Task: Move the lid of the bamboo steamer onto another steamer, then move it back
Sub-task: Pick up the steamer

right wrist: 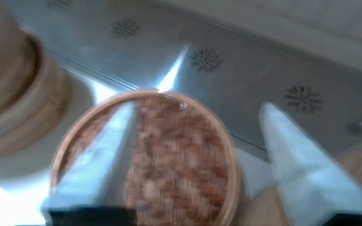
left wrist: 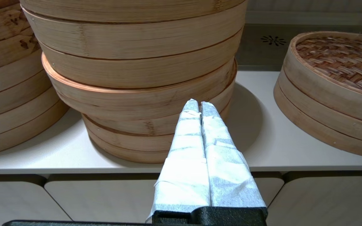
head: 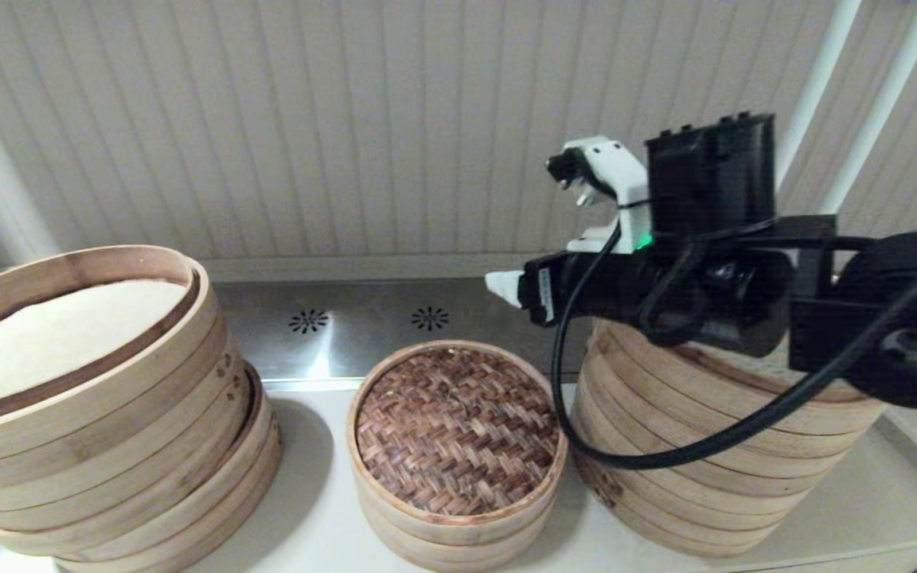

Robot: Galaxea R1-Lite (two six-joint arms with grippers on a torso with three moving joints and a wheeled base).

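- Head view: woven lid sits on a low steamer at the middle of the pale counter, its brown herringbone top level inside a pale rim.
- To the left stands a wide leaning stack of tiers, its top tray lined with whitish cloth.
- To the right stands a tall stack, partly hidden by the right arm.
- The right gripper hangs above the counter, between the lid and the tall stack and higher than both; only one white fingertip shows past the black wrist body, and a black cable loops down in front of the tall stack.
- Behind the steamers runs a steel strip with small flower-shaped vents, then a ribbed wall.
- Left wrist view: the left gripper is low at the counter's front edge, its white-wrapped fingers pressed together and holding nothing, pointing at the base of the leaning stack.
- The lid lies off to one side, well apart from this gripper.
- Right wrist view: the picture is smeared, but the right gripper's fingers are spread wide and empty, above the lid and not touching it.
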